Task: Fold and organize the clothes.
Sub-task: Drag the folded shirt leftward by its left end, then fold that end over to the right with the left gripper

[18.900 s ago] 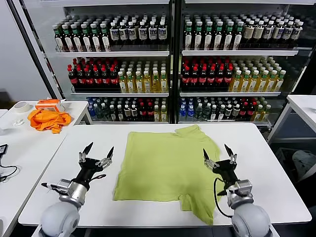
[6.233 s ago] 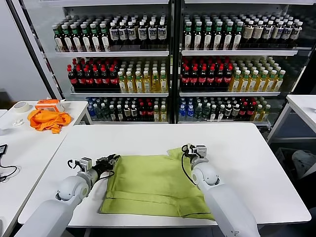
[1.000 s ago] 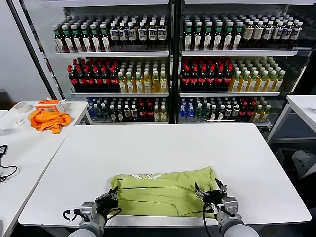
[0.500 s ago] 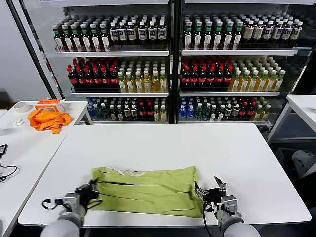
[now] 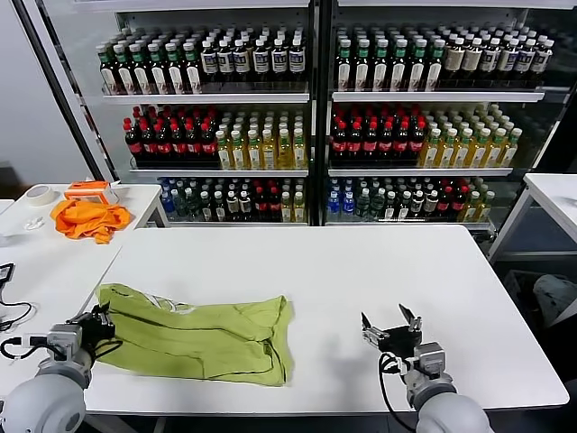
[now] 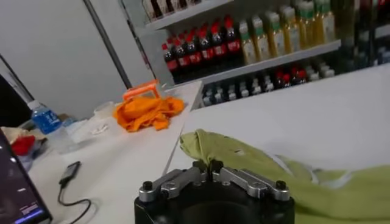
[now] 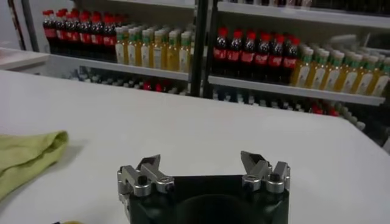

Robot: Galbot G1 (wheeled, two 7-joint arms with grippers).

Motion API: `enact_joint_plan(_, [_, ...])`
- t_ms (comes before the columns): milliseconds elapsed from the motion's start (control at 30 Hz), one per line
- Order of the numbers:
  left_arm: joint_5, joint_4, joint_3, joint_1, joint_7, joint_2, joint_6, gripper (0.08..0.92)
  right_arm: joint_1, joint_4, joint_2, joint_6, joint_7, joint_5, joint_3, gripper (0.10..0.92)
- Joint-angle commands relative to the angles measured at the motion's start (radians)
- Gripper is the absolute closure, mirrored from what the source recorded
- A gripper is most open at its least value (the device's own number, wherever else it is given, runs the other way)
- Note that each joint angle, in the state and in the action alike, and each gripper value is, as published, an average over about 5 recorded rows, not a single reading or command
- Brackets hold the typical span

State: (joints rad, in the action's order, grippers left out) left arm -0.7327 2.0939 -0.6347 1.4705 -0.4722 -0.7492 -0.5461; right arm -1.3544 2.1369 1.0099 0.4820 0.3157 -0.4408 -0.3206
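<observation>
The light yellow-green T-shirt (image 5: 194, 336) lies folded into a long band on the front left part of the white table (image 5: 361, 271), with a bit of white print showing at its far edge. My left gripper (image 5: 97, 327) is shut on the shirt's left end at the table's left edge; the wrist view shows the cloth (image 6: 256, 164) right at the fingertips of the left gripper (image 6: 208, 165). My right gripper (image 5: 389, 327) is open and empty above the bare table, well to the right of the shirt; it also shows in its wrist view (image 7: 201, 163), with the shirt's end (image 7: 27, 155) off to one side.
A bright orange cloth (image 5: 87, 218) and a tape roll (image 5: 38, 194) lie on a side table at the left. Shelves of bottles (image 5: 315, 108) stand behind the table. A black cable (image 5: 11, 311) lies on the side table's near part.
My left gripper has dragged the folded shirt leftward across the table, from the front middle to the front left. My right gripper has let go and stays at the front right.
</observation>
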Motion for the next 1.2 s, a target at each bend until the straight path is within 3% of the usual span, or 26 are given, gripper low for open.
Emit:
enact_joint_plan(33, [-0.28,0.163,0.092,-0.079,-0.006,-0.07,-0.03,0.902,-0.047,0.035,-0.035,-0.003,-0.006,0.0,-0.077,0.203])
enact_joint_plan(667, [-0.256,0.078,0.376,-0.259,0.026,-0.212,-0.03,0.902,-0.062,0.007,-0.012,-0.005,-0.011,0.01,-0.112,0.203])
enact_joint_plan(1200, [-0.294,-0.004,0.483,-0.329,0.0,-0.303,-0.031,0.902,-0.06,-0.012,-0.01,-0.007,-0.013,0.017,-0.11,0.203])
